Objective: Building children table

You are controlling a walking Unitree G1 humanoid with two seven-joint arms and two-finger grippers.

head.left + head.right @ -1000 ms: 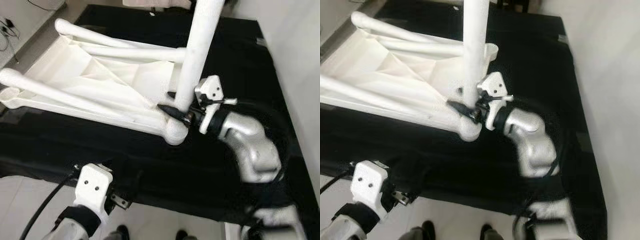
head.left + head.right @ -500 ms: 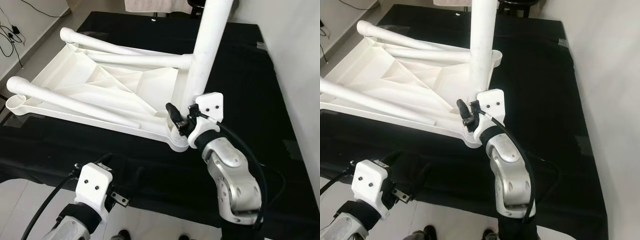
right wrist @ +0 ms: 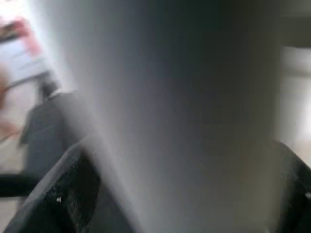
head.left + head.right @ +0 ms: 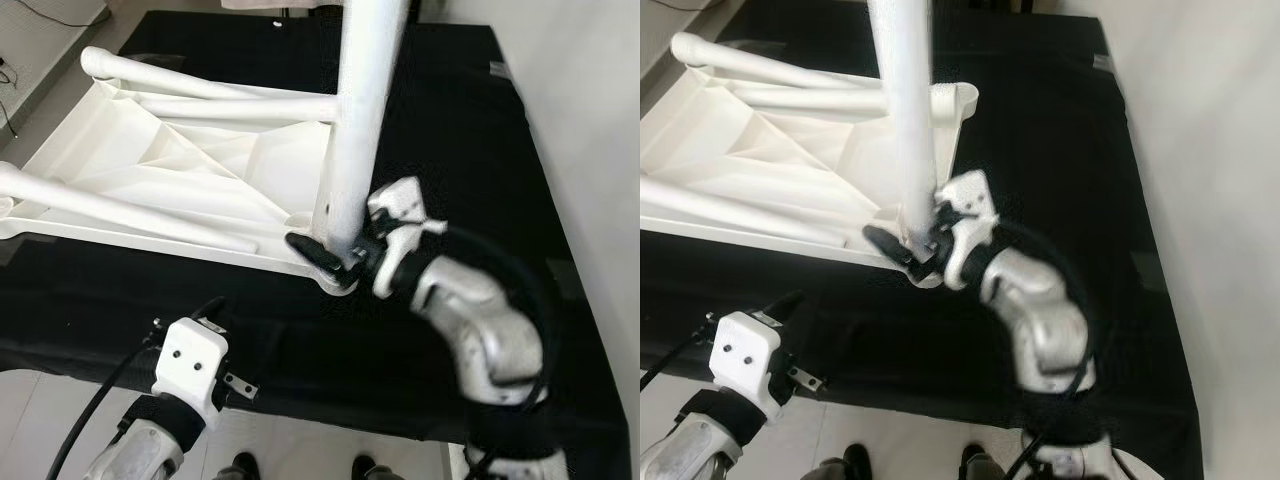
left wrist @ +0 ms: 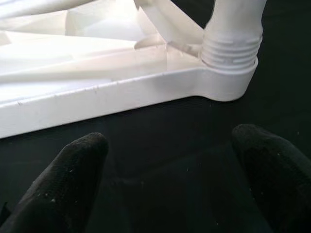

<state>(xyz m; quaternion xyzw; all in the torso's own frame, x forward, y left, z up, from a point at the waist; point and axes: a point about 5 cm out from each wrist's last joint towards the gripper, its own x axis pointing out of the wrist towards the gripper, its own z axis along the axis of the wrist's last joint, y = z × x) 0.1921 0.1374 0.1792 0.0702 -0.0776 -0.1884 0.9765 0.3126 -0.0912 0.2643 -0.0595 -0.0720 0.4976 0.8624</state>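
I see the white tabletop [image 4: 170, 170] lying upside down on a black-covered surface [image 4: 450, 130], its ribbed underside up, with other legs [image 4: 120, 205] lying slanted across it. One white leg [image 4: 355, 120] stands upright in the corner socket [image 5: 228, 73] nearest me. My right hand [image 4: 335, 255] is clamped around the base of that leg, fingers on either side. My left hand [image 5: 165, 194] hovers low at the surface's near edge, fingers [image 5: 73, 165] spread and gripping nothing. A pale wall [image 4: 590, 120] runs along the right; light floor [image 4: 30, 60] lies at the left.
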